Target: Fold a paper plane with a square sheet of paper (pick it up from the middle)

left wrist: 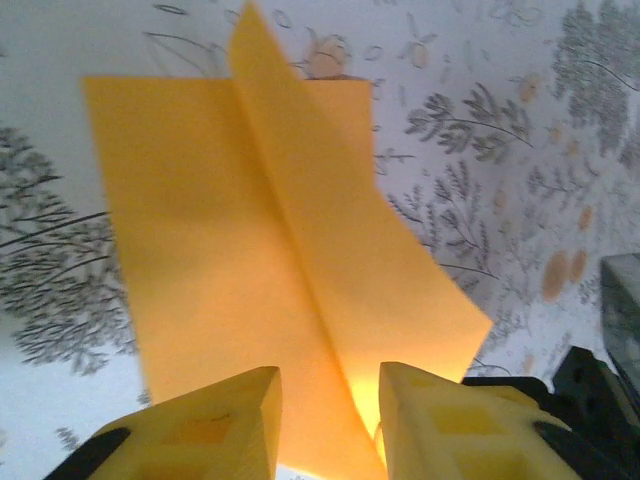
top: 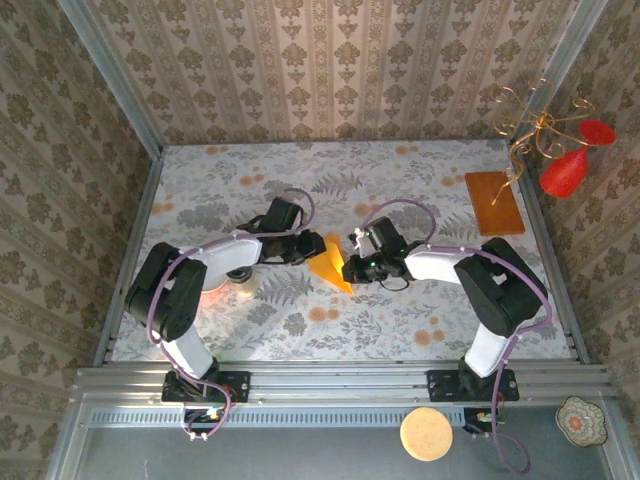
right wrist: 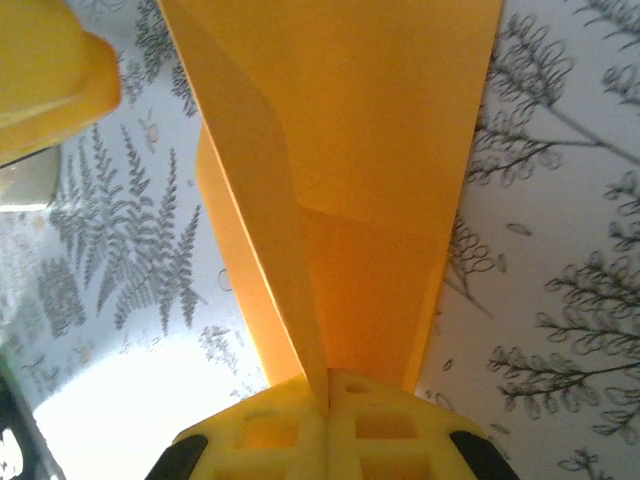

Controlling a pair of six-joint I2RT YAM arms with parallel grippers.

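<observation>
The square sheet of paper, bright orange-yellow, sits mid-table folded into a wedge with a raised centre crease. My left gripper comes at it from the left. In the left wrist view the paper spreads flat with its ridge running down between the yellow fingers. The left gripper is open, a gap showing on either side of the ridge. My right gripper reaches in from the right. In the right wrist view the right gripper is shut on the paper's upright fold.
A darker brown-orange board lies at the back right, with red ornaments on gold wire beside it. A round tan disc and a small patterned dish rest on the near ledge. Papered walls enclose the floral table.
</observation>
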